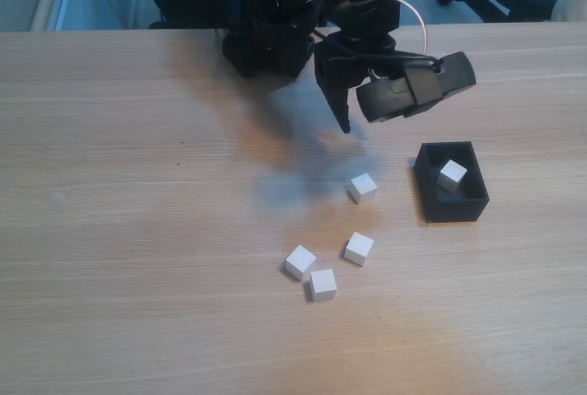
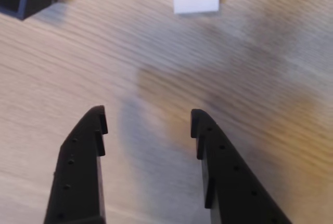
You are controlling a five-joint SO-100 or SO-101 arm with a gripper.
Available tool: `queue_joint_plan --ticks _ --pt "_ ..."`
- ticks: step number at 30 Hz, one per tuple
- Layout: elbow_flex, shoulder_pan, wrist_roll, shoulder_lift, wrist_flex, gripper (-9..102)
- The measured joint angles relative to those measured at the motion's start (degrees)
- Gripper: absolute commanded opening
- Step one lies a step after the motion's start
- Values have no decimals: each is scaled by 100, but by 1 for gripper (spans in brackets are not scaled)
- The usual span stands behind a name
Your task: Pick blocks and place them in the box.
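The end effector (image 2: 148,120), jaws apart and empty, hovers left of the box (image 1: 450,201), likely lining up on the nearest block (image 1: 362,188).

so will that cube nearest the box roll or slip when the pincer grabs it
The cube has flat faces and sits square on the table, so it probably won't roll. Its sides look smooth, so it may slip or twist if pinched off-centre. It looks rigid and small, likely light. The open pincer looks wider than it.
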Motion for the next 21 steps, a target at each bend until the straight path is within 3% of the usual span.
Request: queue_joint_plan --ticks 6,21 --pt "114 105 -308 -369 -853 17" --pt "114 510 -1011 -1195 -2048 17"
